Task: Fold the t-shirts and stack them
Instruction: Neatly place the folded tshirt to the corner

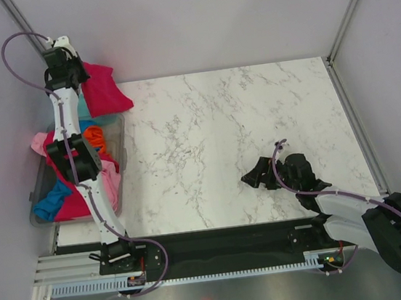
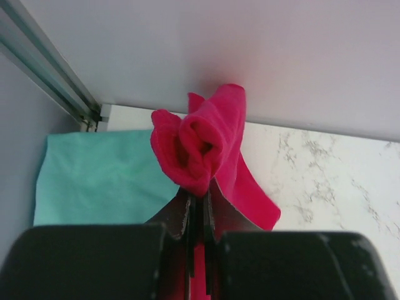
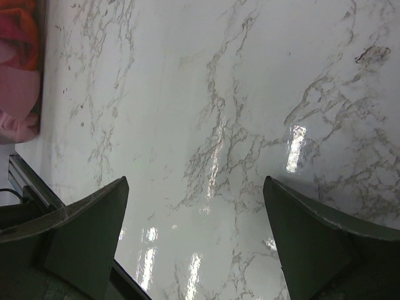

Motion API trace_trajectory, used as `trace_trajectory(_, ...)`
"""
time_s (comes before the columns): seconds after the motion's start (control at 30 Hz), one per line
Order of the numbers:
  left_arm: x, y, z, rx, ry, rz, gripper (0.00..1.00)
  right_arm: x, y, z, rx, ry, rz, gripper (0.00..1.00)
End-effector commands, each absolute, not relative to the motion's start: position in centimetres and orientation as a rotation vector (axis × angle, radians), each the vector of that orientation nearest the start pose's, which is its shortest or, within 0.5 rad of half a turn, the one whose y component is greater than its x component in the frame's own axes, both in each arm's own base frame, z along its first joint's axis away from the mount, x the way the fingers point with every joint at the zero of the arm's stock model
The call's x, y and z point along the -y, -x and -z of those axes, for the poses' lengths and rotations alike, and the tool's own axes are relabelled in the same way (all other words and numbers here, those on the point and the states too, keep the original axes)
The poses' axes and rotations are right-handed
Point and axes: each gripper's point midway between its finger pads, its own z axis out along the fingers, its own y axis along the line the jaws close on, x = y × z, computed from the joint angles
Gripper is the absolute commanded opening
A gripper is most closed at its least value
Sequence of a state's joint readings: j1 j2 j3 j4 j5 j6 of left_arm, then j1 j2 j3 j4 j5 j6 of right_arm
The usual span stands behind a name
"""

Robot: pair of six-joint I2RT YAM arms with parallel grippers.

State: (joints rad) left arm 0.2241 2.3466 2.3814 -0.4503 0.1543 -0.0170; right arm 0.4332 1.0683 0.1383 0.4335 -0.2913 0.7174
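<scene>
Crimson t-shirt (image 1: 106, 94) hoisted at the bin's (image 1: 124, 156) far end!
Your left gripper (image 2: 199, 199) clenched on it, right gripper (image 3: 195, 187) gaping empty: lower it onto the teal t-shirt in the far left corner.

Clear plastic bin (image 1: 122, 149) at the left edge of the white marble tabletop (image 1: 218, 118)

I see white links and black joint housings on the left arm (image 1: 98, 199) and right arm (image 1: 347, 209), a purple cable (image 1: 3, 53) along each, and dark tapered fingers (image 3: 81, 231) on the right gripper (image 3: 195, 181).
</scene>
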Motion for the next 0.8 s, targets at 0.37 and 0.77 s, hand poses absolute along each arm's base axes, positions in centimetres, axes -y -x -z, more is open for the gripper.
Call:
trace_trajectory(0.37,-18.0,-68.3,-24.4,-1.778,0.157,-0.219,0.03,-18.8,-21.6,-3.6,-2.26,-0.098,-0.97,0.97)
trace_trajectory(0.77,-23.7,-69.0,-22.5,-1.704,0.231,-0.239,0.07,-18.9,-21.9,-3.2,-2.294,-0.099,-0.954,0.97)
